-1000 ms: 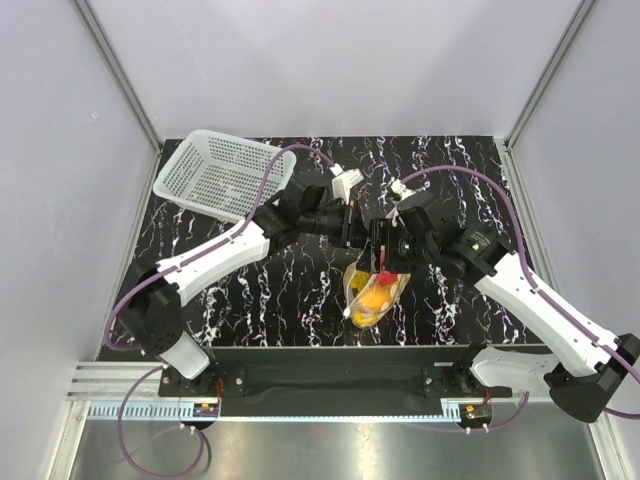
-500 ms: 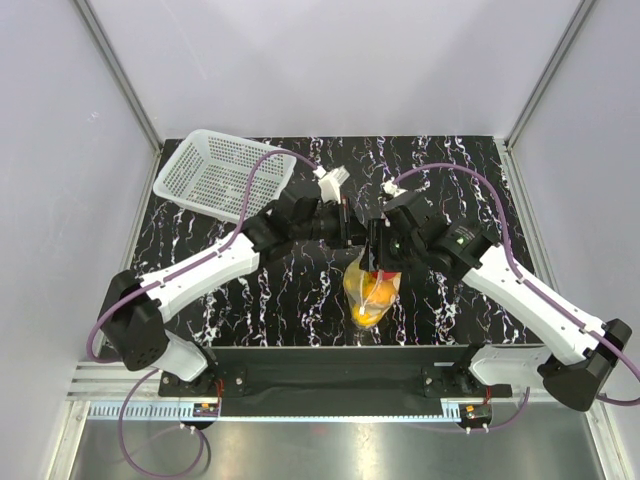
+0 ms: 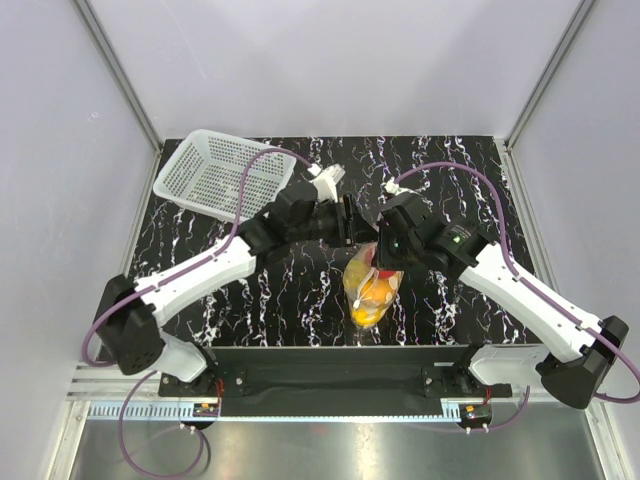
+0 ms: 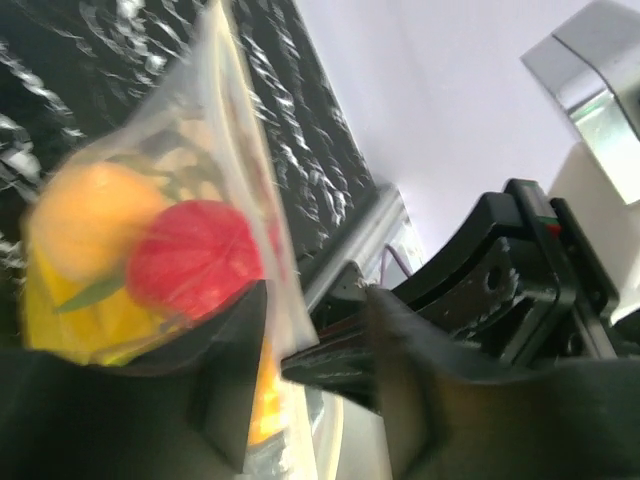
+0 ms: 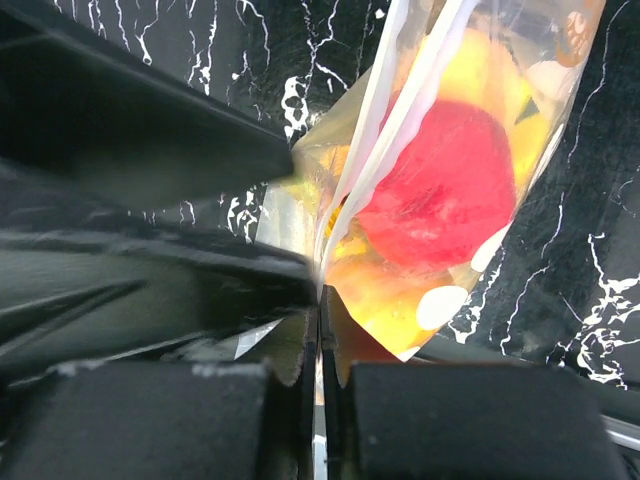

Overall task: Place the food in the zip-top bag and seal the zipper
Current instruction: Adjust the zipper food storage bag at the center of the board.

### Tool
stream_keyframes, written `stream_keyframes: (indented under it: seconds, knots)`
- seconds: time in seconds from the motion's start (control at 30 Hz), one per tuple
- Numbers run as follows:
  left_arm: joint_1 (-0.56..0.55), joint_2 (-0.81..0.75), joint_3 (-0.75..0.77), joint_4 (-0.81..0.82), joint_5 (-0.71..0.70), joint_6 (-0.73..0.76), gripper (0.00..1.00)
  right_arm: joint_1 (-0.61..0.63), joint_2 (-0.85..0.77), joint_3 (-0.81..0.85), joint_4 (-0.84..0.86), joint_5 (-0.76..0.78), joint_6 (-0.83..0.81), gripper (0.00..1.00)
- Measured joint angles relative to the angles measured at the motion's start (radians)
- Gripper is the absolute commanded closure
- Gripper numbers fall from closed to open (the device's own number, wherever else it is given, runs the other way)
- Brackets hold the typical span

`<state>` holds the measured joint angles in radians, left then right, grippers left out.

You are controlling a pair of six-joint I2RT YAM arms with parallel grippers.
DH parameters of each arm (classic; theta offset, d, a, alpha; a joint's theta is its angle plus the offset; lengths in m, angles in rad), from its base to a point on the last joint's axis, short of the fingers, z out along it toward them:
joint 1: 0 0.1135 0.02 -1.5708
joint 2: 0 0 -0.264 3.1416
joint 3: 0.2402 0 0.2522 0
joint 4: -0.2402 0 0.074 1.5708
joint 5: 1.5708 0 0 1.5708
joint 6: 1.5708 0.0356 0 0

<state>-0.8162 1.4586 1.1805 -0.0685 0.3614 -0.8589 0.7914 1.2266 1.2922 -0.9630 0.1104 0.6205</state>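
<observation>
1. The bench (image 3: 470, 170) is a black slab veined in white. It lies under the zip-top bag, which sits toward the near side between the two arms.
2. A white perforated basket (image 3: 220, 175) sits well apart from the bag, toward the far left corner (standing upright and apparently not in use).
3. The zip-top bag (image 3: 372, 285) hangs mouth-up with its weight sagging to the bottom. This is probably so the mouth edge pulls straight for sealing. I cannot tell whether its lower end rests on the bench.
4. The food is inside the bag. The red fruit (image 5: 445, 190) presses against the film, with the orange fruit (image 4: 90, 215) beside it and yellow beneath.
5. The left pincer (image 4: 315, 400) is just beside the bag's upper edge. Its fingers stand apart and clamp nothing.
6. The right pincer (image 5: 320, 330) is clenched flat on the bag's mouth edge and appears to carry the bag.
7. The zipper (image 5: 383, 130) runs as a pale strip away from that pinch. I judge the sealing to be under way, though how much of the strip is pressed shut is not visible.
</observation>
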Motion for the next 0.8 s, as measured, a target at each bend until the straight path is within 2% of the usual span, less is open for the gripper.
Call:
stream_keyframes:
  seconds: [0.03,0.07,0.17,0.2,0.37,0.5,0.6,0.8]
  knots:
    - [0.0,-0.018,-0.008,-0.013,-0.024,0.019,0.29,0.0,0.0,0.0,0.0,0.003,0.0,1.0]
    - [0.0,-0.037,-0.017,-0.025,-0.044,0.031,0.21,0.0,0.0,0.0,0.0,0.003,0.001,1.0]
    - [0.005,-0.162,-0.069,-0.072,-0.122,0.098,0.06,0.0,-0.001,0.0,0.0,0.005,0.002,1.0]
    - [0.005,-0.217,-0.092,-0.08,-0.145,0.124,0.03,0.0,-0.002,0.0,0.0,0.005,0.003,1.0]
    - [0.001,-0.505,-0.253,-0.048,-0.221,0.225,0.03,0.0,-0.008,0.0,0.005,0.006,0.008,1.0]
    - [-0.083,-0.689,-0.486,0.063,-0.3,0.296,0.07,0.0,-0.021,0.0,0.024,0.014,0.024,1.0]
    - [-0.206,-0.727,-0.623,0.137,-0.389,0.364,0.09,0.0,-0.026,0.0,0.041,0.027,0.046,1.0]
    - [-0.428,-0.705,-0.771,0.318,-0.565,0.532,0.11,0.0,-0.026,0.0,0.081,0.032,0.109,1.0]
